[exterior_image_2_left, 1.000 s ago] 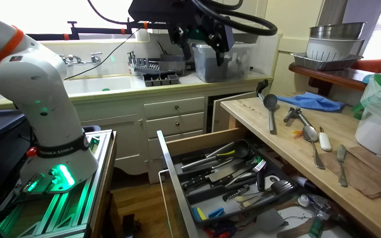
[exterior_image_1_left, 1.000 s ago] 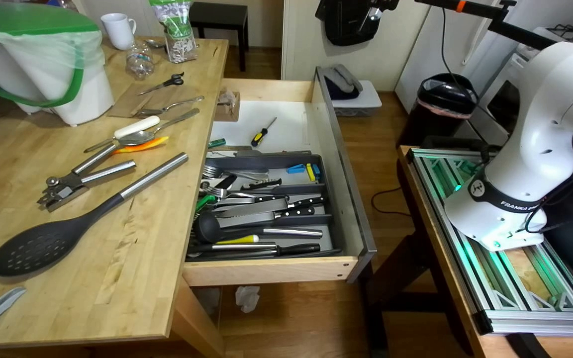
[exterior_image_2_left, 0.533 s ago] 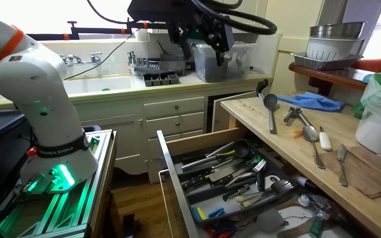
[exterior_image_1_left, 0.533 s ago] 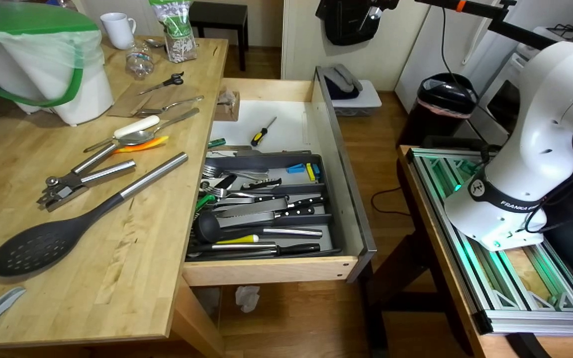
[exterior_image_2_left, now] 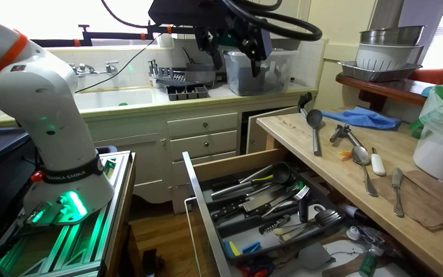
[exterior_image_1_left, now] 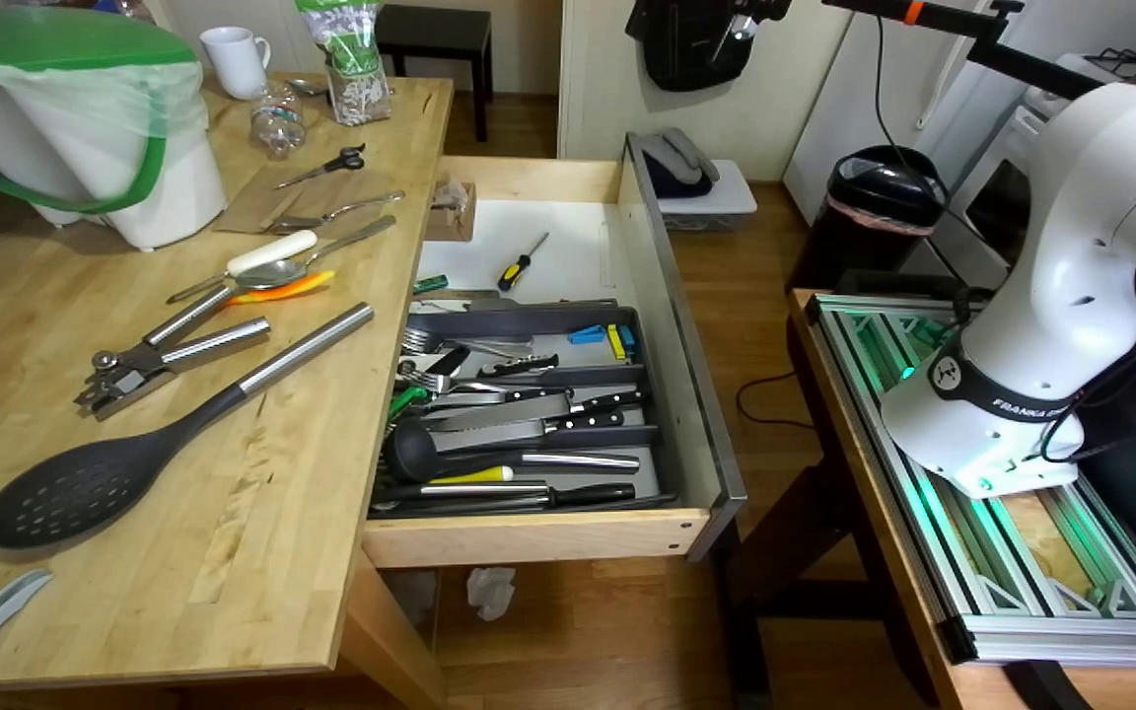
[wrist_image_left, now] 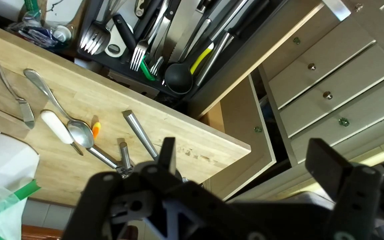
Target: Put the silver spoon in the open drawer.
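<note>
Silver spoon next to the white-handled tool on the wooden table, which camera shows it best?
The wrist view: it shows the silver spoon largest, seen from above, with bowl and handle both uncovered. Both exterior views also show the whole spoon, bowl and handle, but smaller and more at a slant.

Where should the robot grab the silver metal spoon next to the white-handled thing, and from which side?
I'd bring the black gripper straight down over the slim handle of the silver metal spoon, pinching its long sides: no tool crowds them, while the rounded bowl sits beside the white-handled tool.
</note>
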Motion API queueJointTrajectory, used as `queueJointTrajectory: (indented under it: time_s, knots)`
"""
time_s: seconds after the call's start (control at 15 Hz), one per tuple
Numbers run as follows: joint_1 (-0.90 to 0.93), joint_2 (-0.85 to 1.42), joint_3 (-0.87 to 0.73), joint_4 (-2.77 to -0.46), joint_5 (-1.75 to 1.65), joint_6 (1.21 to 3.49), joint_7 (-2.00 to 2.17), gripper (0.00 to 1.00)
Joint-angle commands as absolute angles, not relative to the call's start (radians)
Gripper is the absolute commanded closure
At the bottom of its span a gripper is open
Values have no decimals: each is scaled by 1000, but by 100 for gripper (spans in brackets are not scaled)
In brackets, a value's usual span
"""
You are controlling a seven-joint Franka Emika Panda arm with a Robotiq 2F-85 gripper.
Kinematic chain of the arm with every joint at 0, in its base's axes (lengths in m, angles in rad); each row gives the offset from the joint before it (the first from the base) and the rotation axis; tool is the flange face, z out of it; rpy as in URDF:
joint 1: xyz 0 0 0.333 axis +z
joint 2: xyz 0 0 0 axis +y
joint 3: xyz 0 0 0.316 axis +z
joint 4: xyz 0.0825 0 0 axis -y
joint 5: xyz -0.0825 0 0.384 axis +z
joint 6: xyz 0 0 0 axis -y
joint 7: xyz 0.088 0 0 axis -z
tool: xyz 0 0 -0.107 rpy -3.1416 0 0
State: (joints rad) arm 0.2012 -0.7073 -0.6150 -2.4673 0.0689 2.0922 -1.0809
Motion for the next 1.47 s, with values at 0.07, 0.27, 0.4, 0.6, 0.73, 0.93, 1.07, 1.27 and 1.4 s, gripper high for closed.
queueJointTrajectory:
  time_s: [0.07,0.27,0.4,0.6,0.73,0.93,1.07,1.27,1.4]
  knots:
    - [145,-681,-570,-2465,118,2087,-1120,0]
    - [145,-681,-570,-2465,118,2087,-1120,0]
    - [145,-681,-570,-2465,118,2087,-1120,0]
    - [147,-656,-579,-2454,125,2087,-1130,0]
    - [156,-592,-605,-2416,168,2109,-1166,0]
    - [184,-473,-646,-2338,234,2117,-1270,0]
    - [195,-380,-661,-2278,298,2112,-1354,0]
    - [188,-234,-639,-2192,410,2115,-1466,0]
    - [160,-136,-595,-2133,492,2116,-1508,0]
